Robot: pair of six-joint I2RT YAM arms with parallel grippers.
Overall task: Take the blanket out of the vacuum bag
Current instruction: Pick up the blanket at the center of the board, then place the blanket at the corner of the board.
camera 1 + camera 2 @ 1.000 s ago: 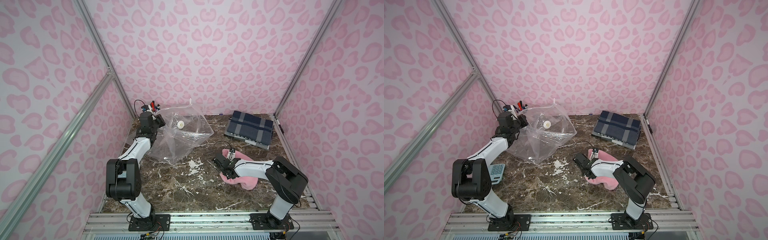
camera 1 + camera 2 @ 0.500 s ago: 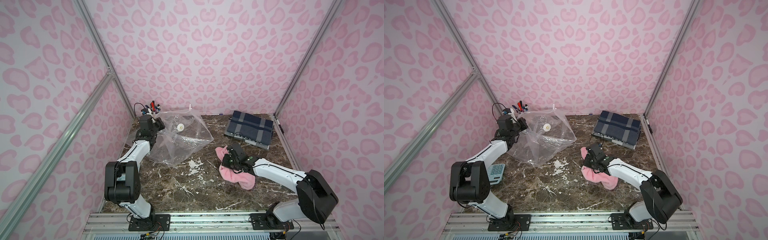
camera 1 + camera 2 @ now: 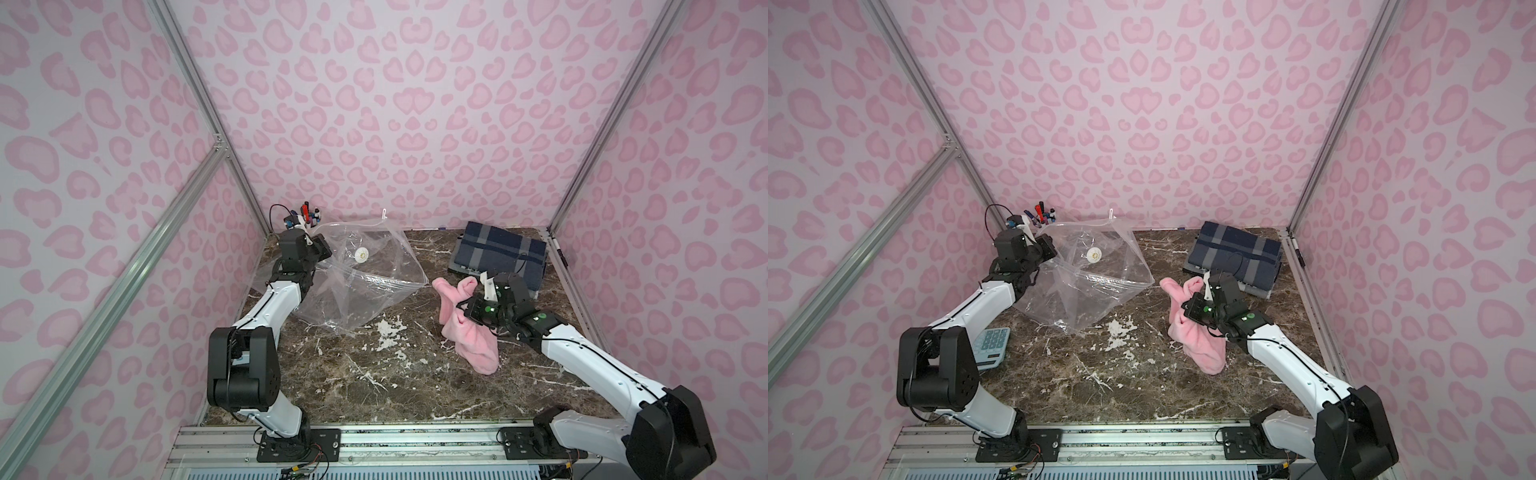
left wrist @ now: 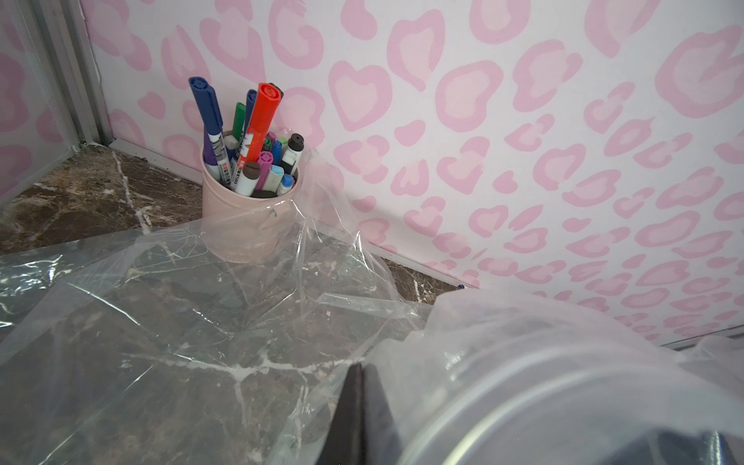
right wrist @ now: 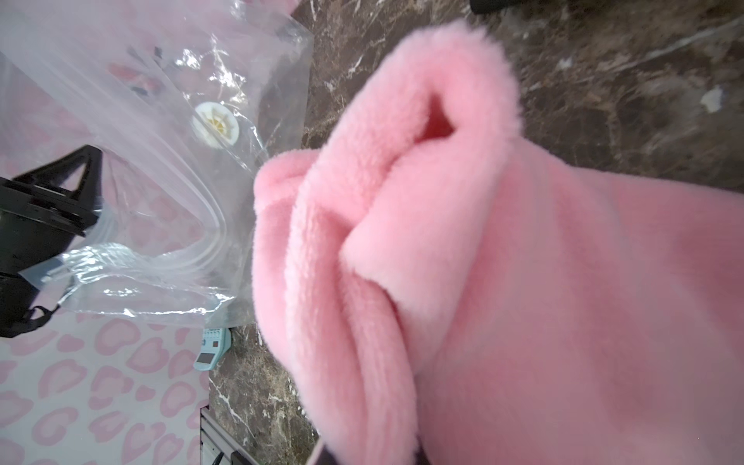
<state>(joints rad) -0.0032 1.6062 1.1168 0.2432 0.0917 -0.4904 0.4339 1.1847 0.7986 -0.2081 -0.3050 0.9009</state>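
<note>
Nearest the arm bases, a pale blue calculator (image 3: 992,347) lies on the marble tabletop (image 3: 374,395), in front of the vacuum bag (image 3: 374,291) and toward its left, partly hidden behind the left arm.

Farther in, to the right of the bag, the right pincer (image 3: 460,305) is clamped narrowly on a bunched fold of the pink blanket (image 3: 473,345). It holds that fold raised while the lower end of the blanket trails on the tabletop. The blanket is wholly outside the bag. Its upper fold sits just beside the bag's right corner, though whether the two touch cannot be told. In the right wrist view the fleece (image 5: 523,282) fills most of the picture, with the bag (image 5: 141,120) behind it.

The bag itself is clear, crinkled and hollow, and it lies on the left half of the tabletop with its zip-seal edge (image 3: 386,282) facing the blanket. Its round white valve cap (image 3: 362,253) shows on the upper sheet. The left pincer (image 3: 322,249) is closed on the bag's left rim and holds that side lifted off the tabletop. In the left wrist view, plastic (image 4: 161,342) drapes over the dark fingers (image 4: 350,422).

Beyond the blanket, right of the bag and well apart from it, a folded navy plaid cloth (image 3: 498,253) rests by the back wall. Behind the bag's left corner stands a pink cup of markers (image 4: 245,217), touching the plastic.
</note>
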